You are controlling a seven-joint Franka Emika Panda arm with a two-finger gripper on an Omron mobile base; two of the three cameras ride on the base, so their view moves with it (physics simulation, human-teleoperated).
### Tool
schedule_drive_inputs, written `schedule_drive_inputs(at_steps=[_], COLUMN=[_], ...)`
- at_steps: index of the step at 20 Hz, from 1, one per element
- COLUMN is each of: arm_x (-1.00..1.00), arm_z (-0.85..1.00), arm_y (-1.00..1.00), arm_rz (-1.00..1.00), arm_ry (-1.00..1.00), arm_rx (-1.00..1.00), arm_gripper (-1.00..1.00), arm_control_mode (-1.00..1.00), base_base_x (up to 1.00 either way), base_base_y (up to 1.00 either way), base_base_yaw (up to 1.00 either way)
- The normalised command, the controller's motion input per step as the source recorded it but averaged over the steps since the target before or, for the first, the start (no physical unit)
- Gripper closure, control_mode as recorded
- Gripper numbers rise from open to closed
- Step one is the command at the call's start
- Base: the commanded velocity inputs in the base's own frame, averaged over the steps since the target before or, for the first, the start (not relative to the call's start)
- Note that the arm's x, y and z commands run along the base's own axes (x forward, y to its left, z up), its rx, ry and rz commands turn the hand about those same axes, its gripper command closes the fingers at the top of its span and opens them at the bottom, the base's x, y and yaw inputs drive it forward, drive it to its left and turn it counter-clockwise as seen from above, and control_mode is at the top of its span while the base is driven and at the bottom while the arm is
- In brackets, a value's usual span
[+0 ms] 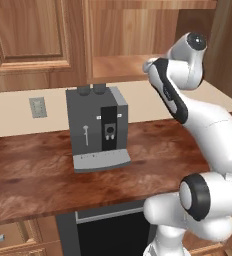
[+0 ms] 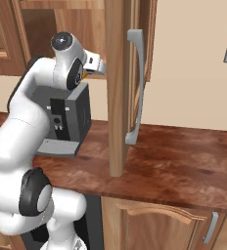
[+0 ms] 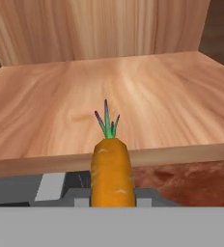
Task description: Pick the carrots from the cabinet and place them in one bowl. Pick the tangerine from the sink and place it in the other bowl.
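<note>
Fingers clamped on an orange carrot at the front edge of the cabinet shelf — first carrot in hand — next, I judge, carrying it to a bowl.

Carrot before the cabinet shelf, above the coffee machine.

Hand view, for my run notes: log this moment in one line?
phase: carrying carrot | held: orange carrot, green top forward | fingers: shut on it | location: at cabinet shelf edge
</note>
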Motion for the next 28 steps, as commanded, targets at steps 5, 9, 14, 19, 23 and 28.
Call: schedule_drive_inputs(at_steps=[5,9,14,19,23,28], arm_x=[-0.58,-0.61,-0.59,-0.57,-0.42,-0.29], arm_z=[0.01,-0.01,-0.05,-0.15,-0.17,-0.24], arm_y=[0.00,0.03,0.03,0.11,0.10,0.13], arm_rz=[-0.01,-0.01,0.00,-0.05,-0.04,-0.01], arm_ry=[0.00,-0.03,0.00,-0.01,0.03,0.08], arm_rx=[0.00,0.00,0.00,0.00,0.00,-0.01], arm_gripper=[1.00,1.00,1.00,1.00,1.00,1.00], arm_control_mode=[-1.00,-1.00,-1.00,-1.00,-1.00,-1.00], base_base_x=[0.00,0.00,0.00,0.00,0.00,0.00], base_base_y=[0.00,0.00,0.00,0.00,0.00,0.00], base_base_yaw=[0.00,0.00,0.00,0.00,0.00,0.00])
